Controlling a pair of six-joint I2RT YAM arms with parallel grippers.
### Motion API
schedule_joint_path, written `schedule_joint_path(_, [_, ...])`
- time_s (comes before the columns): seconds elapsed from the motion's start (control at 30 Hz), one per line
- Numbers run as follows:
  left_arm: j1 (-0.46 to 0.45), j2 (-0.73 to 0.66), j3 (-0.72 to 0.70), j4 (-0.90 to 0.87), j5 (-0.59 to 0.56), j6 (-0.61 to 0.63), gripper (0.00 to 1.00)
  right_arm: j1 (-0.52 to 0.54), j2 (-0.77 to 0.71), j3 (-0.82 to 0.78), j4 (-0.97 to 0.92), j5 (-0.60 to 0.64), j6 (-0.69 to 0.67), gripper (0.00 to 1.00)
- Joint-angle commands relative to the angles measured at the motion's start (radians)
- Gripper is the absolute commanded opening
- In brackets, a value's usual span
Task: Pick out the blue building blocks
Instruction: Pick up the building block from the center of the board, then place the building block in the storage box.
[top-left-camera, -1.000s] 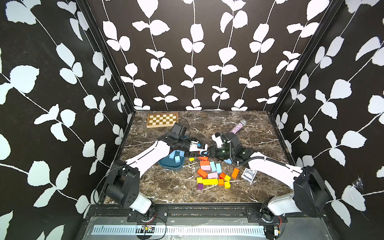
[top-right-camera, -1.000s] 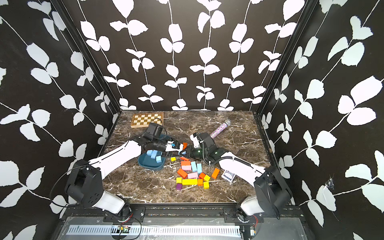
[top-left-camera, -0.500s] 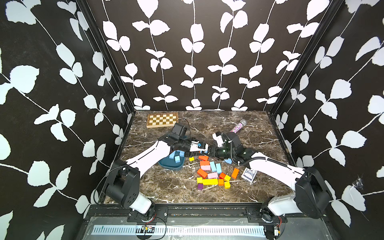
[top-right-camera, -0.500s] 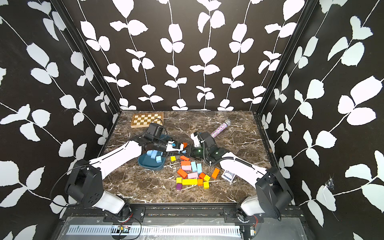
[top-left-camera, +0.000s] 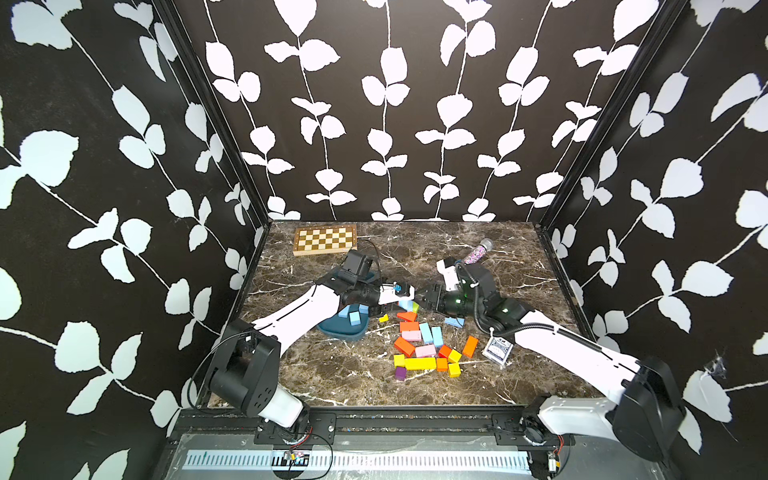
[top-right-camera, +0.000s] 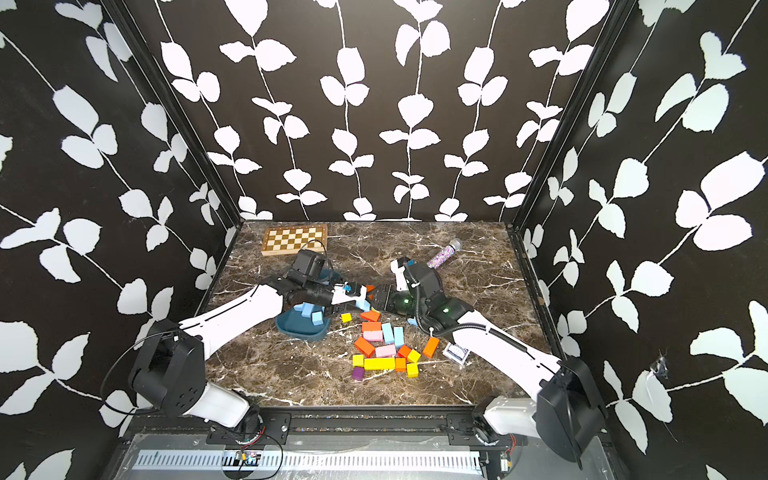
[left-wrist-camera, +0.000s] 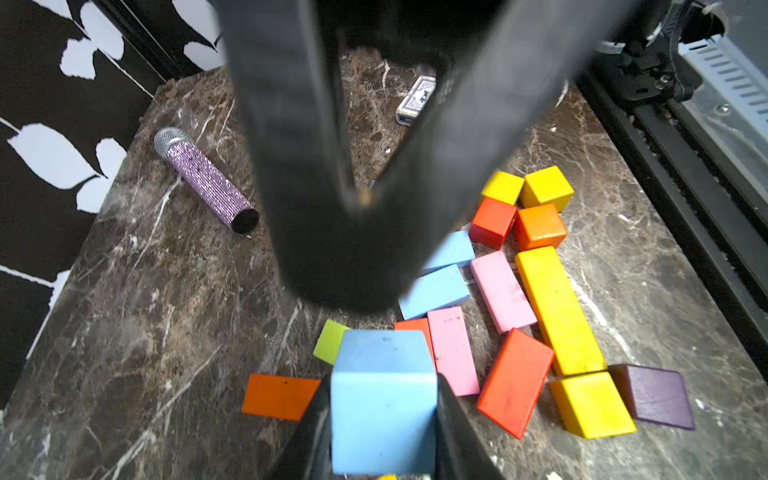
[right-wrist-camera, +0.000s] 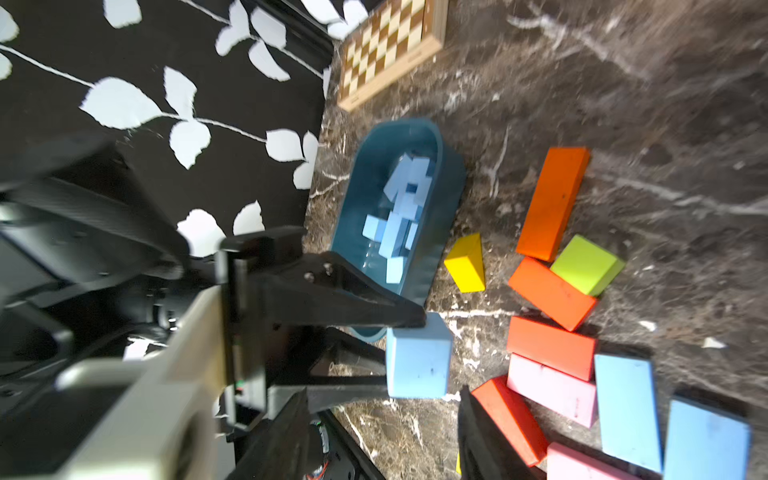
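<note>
Squeezing a blue cube (left-wrist-camera: 384, 399) tight in the left gripper (left-wrist-camera: 384, 415), with a black finger (left-wrist-camera: 457, 428) pressing on each side of it. Holding the cube up off the table (top-left-camera: 353, 382), near one end of the dark tray (right-wrist-camera: 449, 174) and by the edge of the pile (top-left-camera: 422, 351) of mixed blocks.

Pointing the right gripper (right-wrist-camera: 382, 432) at the cube from just beside it, spreading wide apart and grabbing nothing.

Carrying a heap of blue blocks (right-wrist-camera: 399, 208) inside the tray. Leaving two blue bricks (right-wrist-camera: 627, 411) lying side by side in the pile, touching pink and orange ones. Leaving one more blue block (top-left-camera: 453, 321) on the table, close by the right arm.

Sharing the table with a chessboard (top-left-camera: 325, 240) in a back corner, a sparkly purple microphone (top-left-camera: 477, 252) toward the back, and a box of cards (top-left-camera: 497, 350) near the pile.
</note>
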Motion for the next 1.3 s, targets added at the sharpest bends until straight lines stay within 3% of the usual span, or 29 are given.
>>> schedule_joint_path(0.0, [0.046, -0.071, -0.027, 0.006, -0.014, -0.134, 0.21, -0.005, -0.042, -0.013, -0.011, 0.112, 0.001, 0.56])
schedule_joint_path(0.2, [0.129, -0.125, -0.058, 0.021, -0.09, -0.333, 0.18, -0.006, -0.062, -0.025, -0.029, 0.163, -0.001, 0.56])
schedule_joint_path(0.37, [0.149, -0.153, -0.059, 0.006, -0.327, -0.538, 0.17, -0.006, -0.04, -0.02, -0.032, 0.162, 0.002, 0.56])
schedule_joint_path(0.6, [0.157, -0.14, -0.081, -0.007, -0.515, -0.802, 0.19, -0.006, -0.021, -0.041, -0.005, 0.159, 0.001, 0.56])
schedule_joint_path(0.93, [0.216, -0.051, -0.099, 0.013, -0.609, -0.931, 0.23, -0.005, -0.005, -0.046, -0.013, 0.115, -0.013, 0.55])
schedule_joint_path(1.1, [0.291, 0.017, -0.065, -0.005, -0.607, -1.006, 0.24, -0.005, -0.031, -0.072, -0.007, 0.13, -0.009, 0.54])
schedule_joint_path(1.27, [0.304, 0.069, -0.028, -0.012, -0.608, -1.013, 0.29, -0.005, -0.037, -0.074, -0.017, 0.134, -0.014, 0.54])
